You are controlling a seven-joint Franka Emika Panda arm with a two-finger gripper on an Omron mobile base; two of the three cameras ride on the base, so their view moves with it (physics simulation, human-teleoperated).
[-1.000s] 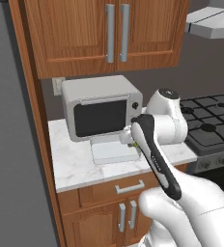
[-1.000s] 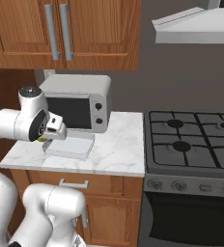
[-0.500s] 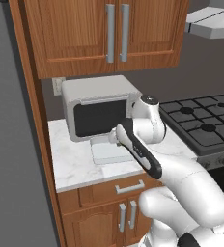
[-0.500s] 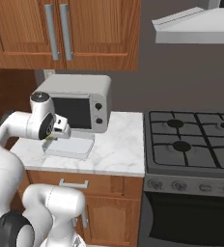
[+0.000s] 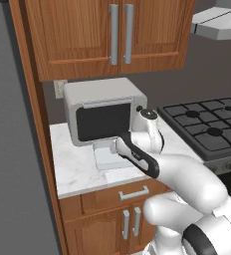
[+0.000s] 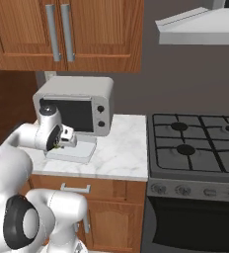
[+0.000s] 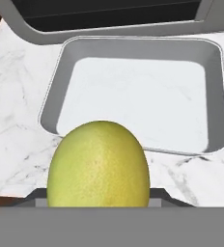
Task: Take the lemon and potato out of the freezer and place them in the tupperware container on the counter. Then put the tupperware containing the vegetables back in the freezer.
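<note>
The gripper (image 6: 71,140) carries the lemon (image 7: 98,164) clamped between its jaws just short of the empty tupperware container (image 7: 215,96) before the microwave (image 6: 79,103); next, I reckon, comes reaching farther and letting go.

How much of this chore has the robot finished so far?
Partly done: the lemon is out of the freezer, held in the jaws of the gripper just short of the tupperware container, which sits empty on the counter. Still left: dropping it in, the potato, and returning the container.
</note>
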